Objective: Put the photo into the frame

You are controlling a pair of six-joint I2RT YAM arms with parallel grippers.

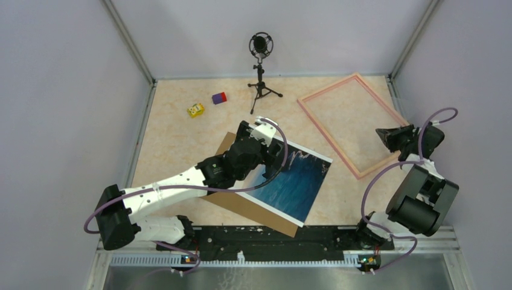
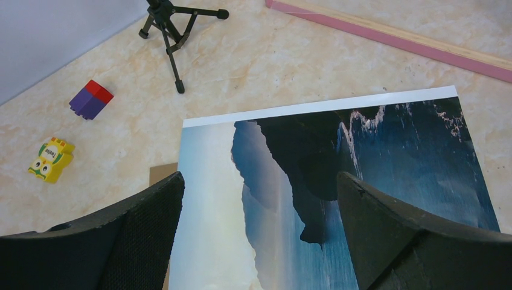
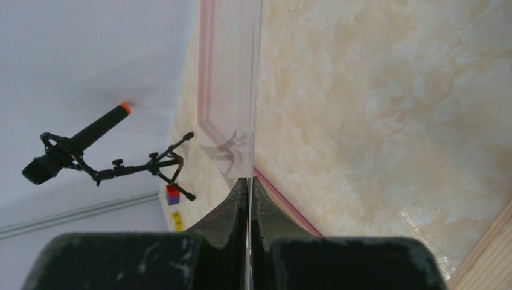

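Observation:
The photo (image 1: 296,181), a dark cliff over blue sea, lies face up on a brown backing board (image 1: 253,208) in the middle of the table. My left gripper (image 1: 256,130) hovers well above the photo's far end, jaws open and empty; in the left wrist view its fingers straddle the photo (image 2: 338,181) around the gripper's midpoint (image 2: 259,181). The pink frame (image 1: 329,139) lies flat at the back right. My right gripper (image 1: 392,138) is at the frame's right side, shut on a thin clear pane (image 3: 232,90) seen edge-on between the fingers (image 3: 249,181).
A microphone on a tripod (image 1: 261,66) stands at the back centre. A red and blue block (image 1: 219,98) and a yellow toy (image 1: 195,110) lie at the back left. Walls close the table on three sides.

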